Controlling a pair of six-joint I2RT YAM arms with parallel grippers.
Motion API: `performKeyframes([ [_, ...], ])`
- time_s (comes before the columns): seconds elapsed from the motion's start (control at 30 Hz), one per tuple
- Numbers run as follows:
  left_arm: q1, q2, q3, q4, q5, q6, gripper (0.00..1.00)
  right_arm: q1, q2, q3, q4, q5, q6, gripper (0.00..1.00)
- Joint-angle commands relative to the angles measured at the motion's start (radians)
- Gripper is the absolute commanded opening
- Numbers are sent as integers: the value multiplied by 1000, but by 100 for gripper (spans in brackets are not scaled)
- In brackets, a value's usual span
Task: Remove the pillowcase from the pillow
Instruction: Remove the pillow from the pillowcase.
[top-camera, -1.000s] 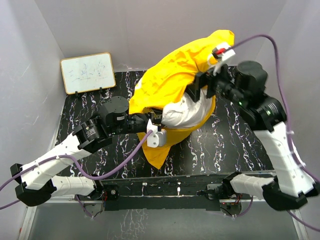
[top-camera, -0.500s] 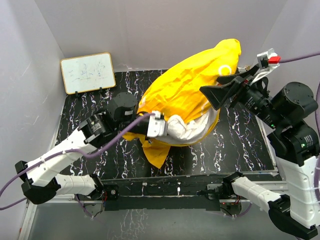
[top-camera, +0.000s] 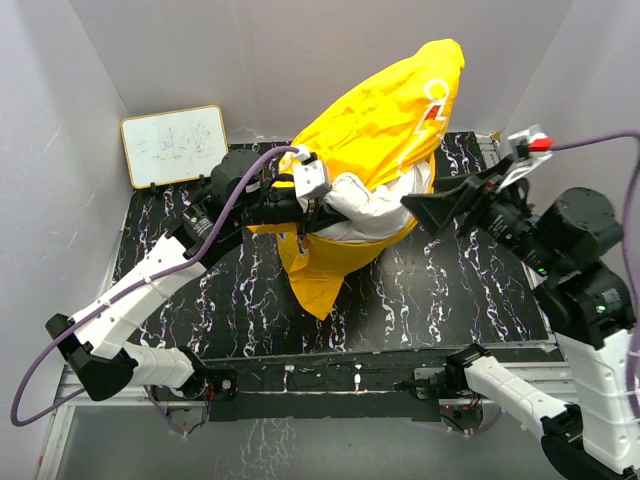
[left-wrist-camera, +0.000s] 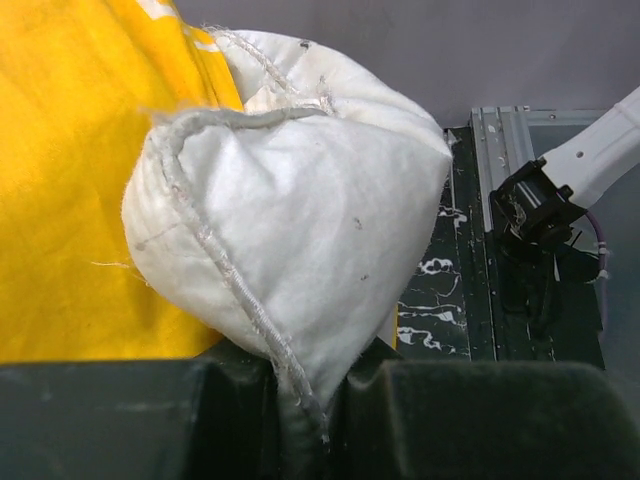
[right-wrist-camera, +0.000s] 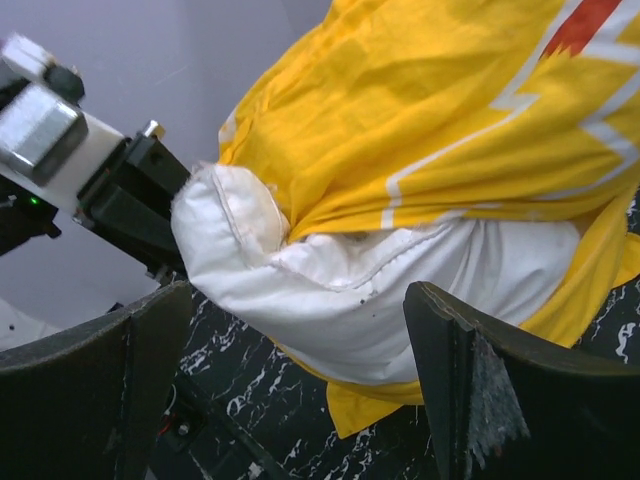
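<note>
Gripping the plump white pillow (left-wrist-camera: 300, 230) by its seamed corner, left tool (left-wrist-camera: 300, 405) clamped; right tool (right-wrist-camera: 295, 330) gapes empty.

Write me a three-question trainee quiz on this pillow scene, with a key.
1. Fill in: the left gripper has its jaws shut on a corner of the ____.
2. True or false: the right gripper has its jaws clamped on the pillowcase.
3. How much of the pillow shows outside the pillowcase? A) all of it. B) only one end. C) none.

Key: 1 pillow. 2 false, those jaws stand open. 3 B.
</note>
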Motion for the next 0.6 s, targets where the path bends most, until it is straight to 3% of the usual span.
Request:
performKeyframes([
  [0.0, 13, 9, 16, -59, 39, -65, 0, -5, -22, -184, 253, -160, -24, 92],
  [0.17, 13, 4, 33, -122, 131, -24, 0, -5, 46, -213, 427, -299, -134, 93],
  [0.4, 15, 34, 94, -166, 132, 6, 0, -5, 158, -87, 393, -560, -280, 96],
  [0.57, 13, 62, 143, -193, 129, 1, 0, 3, 166, -122, 392, -695, -297, 97],
])
